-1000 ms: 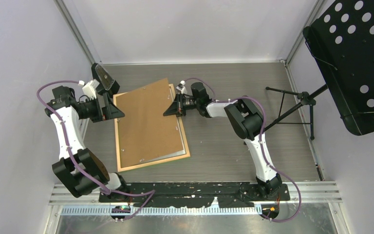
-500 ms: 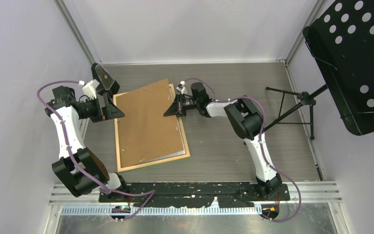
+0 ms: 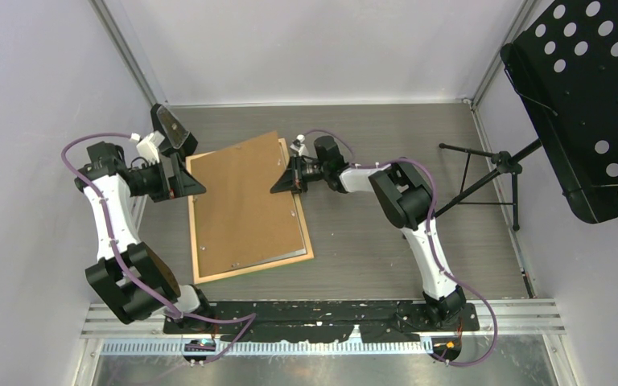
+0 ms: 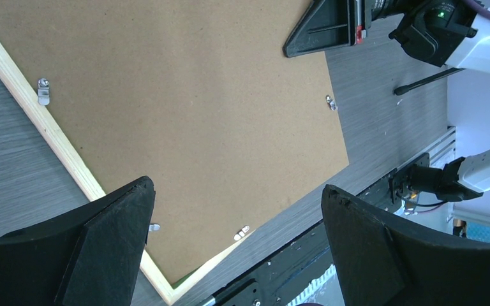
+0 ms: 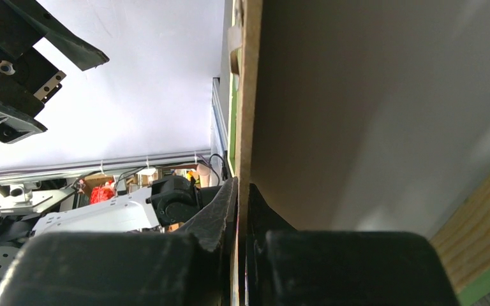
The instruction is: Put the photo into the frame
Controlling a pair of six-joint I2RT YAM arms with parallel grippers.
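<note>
Frame point(image 4: 54, 132) lies back-up near the middle of the grey wood-grain table point(image 3: 370, 241), turned a little out of square. Its light wood rim shows along the left and near sides, and a sliver of green front face shows at the near left corner. A brown hardboard backing sheet point(image 3: 245, 201) covers nearly the whole of its back. Small metal turn clips point(image 4: 43, 91) sit along the sheet's edges. A pale grey strip runs along the sheet's near edge, just inside the rim, and the pictures do not show what it is. The right hand point(image 5: 242, 217) reaches in from the right, low over the table. Its fingers are pinched tight on the right edge of the backing sheet, about midway along it. From the right wrist view the sheet's thin edge runs straight up from between the two fingers, with green showing just beside it. How far that edge stands off the frame cannot be told. The left hand point(image 3: 179, 157) hovers above the frame's far left corner with its fingers spread wide, gripping nothing and touching nothing. No print can be made out in any view. A black perforated music stand point(image 3: 587, 104) rises at the right side, well apart from the frame.
</note>
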